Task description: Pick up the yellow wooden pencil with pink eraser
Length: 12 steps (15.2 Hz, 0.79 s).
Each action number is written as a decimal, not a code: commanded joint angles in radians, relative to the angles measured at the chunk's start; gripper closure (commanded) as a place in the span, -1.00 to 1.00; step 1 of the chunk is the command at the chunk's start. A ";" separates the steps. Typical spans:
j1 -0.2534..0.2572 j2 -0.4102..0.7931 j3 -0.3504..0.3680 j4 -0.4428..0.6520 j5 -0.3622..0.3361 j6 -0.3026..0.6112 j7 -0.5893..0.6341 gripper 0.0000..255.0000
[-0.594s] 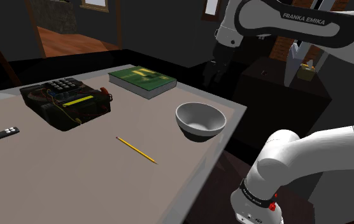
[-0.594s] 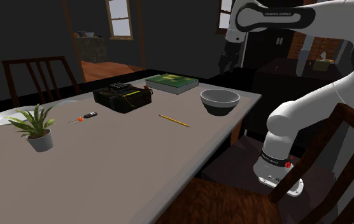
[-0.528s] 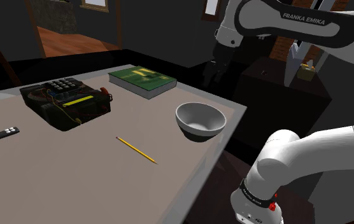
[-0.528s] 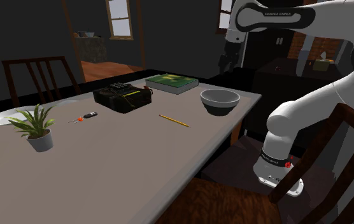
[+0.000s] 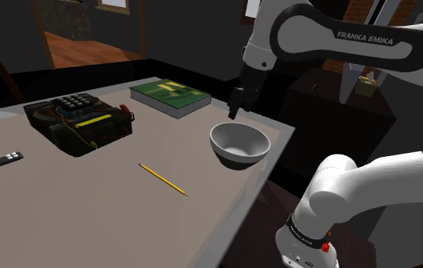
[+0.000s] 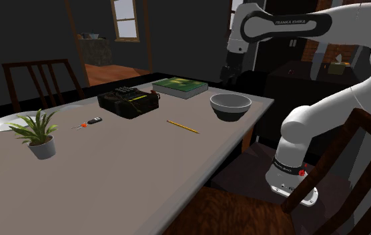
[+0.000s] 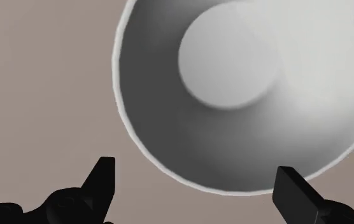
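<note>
Gripper (image 5: 233, 114) is up in the air, fingers (image 7: 102, 177) spread apart, nothing between them but the grey bowl (image 7: 233, 95) directly below. Yellow pencil (image 5: 163, 180) lies flat on the table (image 5: 65, 213), well apart from the fingertips, on the far side of the bowl from them, between the bowl and the dark keypad device (image 5: 78, 122). I can't tell which end has the eraser.

Step in hand, by my read, is the approach:
- Carry over the bowl, staying high enough to clear its rim.
- Turn the wrist so the fingers straddle the shaft crosswise; it lies diagonally.
- Drop at mid-shaft, with the tips almost on the tabletop, since the pencil is thin.
- Close slowly, or it may roll out.
</note>
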 commanded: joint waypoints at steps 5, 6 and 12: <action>0.062 0.023 0.127 -0.046 0.084 0.070 0.111 -1.00; 0.071 0.030 0.148 -0.050 0.097 0.082 0.129 -1.00; 0.123 0.097 0.275 -0.054 0.168 0.161 0.233 -1.00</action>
